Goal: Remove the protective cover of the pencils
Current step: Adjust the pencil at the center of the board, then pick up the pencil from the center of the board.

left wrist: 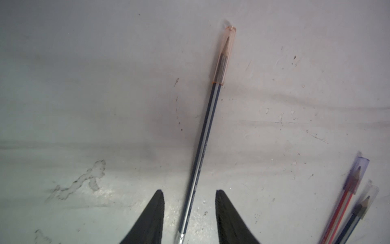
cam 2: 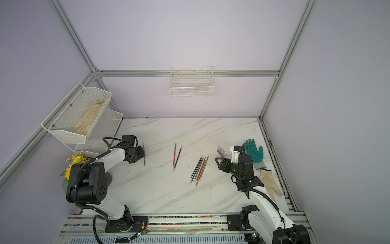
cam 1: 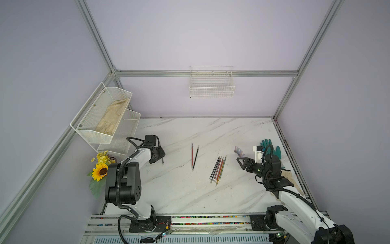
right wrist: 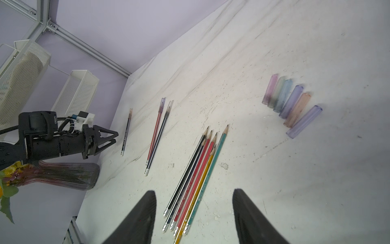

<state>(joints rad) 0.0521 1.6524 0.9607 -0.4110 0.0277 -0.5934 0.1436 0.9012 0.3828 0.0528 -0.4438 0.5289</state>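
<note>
Plain from left wrist, indistinct from above: orange cover still on dark pencil, flat on bench within parted, empty left claw. Right claw open near bare pencils; loose covers alongside.

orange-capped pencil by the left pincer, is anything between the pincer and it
Nothing visible does. In the left wrist view the open left pincer frames the orange-capped pencil directly; two other capped pencils lie aside.

Marble table, pencils, caps, green glove, perhaps pale glove
</note>
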